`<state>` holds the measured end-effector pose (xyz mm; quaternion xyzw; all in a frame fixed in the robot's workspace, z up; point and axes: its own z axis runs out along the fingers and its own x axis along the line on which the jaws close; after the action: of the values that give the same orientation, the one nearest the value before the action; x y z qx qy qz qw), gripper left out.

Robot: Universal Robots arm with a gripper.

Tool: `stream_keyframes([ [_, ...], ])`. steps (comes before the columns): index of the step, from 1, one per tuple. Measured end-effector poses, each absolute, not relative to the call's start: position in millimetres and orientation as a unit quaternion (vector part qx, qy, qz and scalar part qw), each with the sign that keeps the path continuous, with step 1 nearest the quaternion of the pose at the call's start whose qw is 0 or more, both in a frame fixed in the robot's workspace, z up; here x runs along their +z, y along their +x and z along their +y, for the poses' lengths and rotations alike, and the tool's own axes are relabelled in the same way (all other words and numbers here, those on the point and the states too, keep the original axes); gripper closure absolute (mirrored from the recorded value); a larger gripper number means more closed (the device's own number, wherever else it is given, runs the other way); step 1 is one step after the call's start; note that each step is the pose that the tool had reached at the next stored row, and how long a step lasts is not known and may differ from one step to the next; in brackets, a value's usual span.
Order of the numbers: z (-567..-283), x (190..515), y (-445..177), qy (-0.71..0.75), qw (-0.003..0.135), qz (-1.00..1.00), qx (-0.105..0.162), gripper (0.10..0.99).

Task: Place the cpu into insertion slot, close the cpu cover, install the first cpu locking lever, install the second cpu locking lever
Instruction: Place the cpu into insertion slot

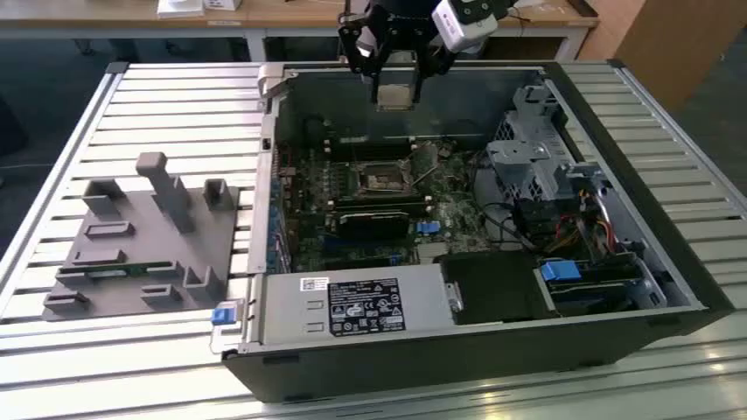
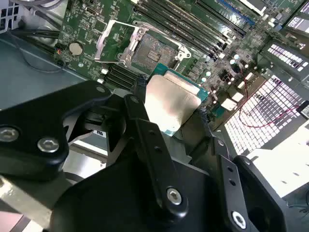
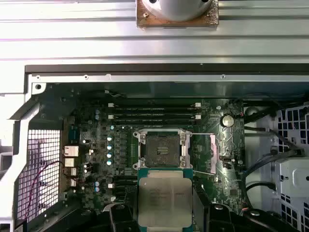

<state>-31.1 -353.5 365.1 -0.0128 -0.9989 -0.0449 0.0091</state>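
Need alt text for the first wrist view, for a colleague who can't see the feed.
The gripper holds the chip by its sides, metal face to the camera, over a computer's motherboard. The square socket shows just past the chip's edge, its contact centre bare, with memory slots farther on inside the open case.

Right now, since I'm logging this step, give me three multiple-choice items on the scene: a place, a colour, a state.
1. Where is the cpu? A held in the gripper above the case; B resting on the case floor; C lying outside the case.
2. The cpu's thin edge is: A red; B green; C yellow.
3. The insertion slot is: A filled; B empty; C covered by a cable.
Answers: 1 A, the gripper clamps it in the second wrist view. 2 B, green rims the metal face. 3 B, bare contacts show.
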Motion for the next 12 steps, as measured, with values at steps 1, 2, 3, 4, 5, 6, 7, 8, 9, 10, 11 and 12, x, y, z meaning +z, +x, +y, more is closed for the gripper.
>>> stream_keyframes([
  [1, -353.5, 365.1, -31.1, -0.013, 0.009, -0.999, -0.045, 0.545],
  [2, -353.5, 365.1, -31.1, -0.013, 0.009, -0.999, -0.045, 0.545],
  [3, -353.5, 365.1, -31.1, -0.013, 0.009, -0.999, -0.045, 0.545],
  [4, -353.5, 365.1, -31.1, -0.013, 0.009, -0.999, -0.045, 0.545],
  [5, -353.5, 365.1, -31.1, -0.013, 0.009, -0.999, -0.045, 0.545],
  [6, -353.5, 365.1, -31.1, -0.013, 0.009, -0.999, -0.045, 0.545],
  [7, -353.5, 365.1, -31.1, -0.013, 0.009, -0.999, -0.045, 0.545],
  [8, -353.6, 365.1, -31.1, -0.014, 0.009, -0.999, -0.045, 0.545],
  [9, -353.5, 365.1, -31.1, -0.015, 0.009, -0.999, -0.045, 0.545],
  [10, -353.6, 365.1, -31.1, -0.018, 0.009, -0.999, -0.045, 0.545],
  [11, -353.5, 365.0, -31.1, -0.021, 0.009, -0.999, -0.044, 0.545],
  [12, -353.5, 365.0, -31.1, -0.024, 0.009, -0.999, -0.044, 0.545],
])
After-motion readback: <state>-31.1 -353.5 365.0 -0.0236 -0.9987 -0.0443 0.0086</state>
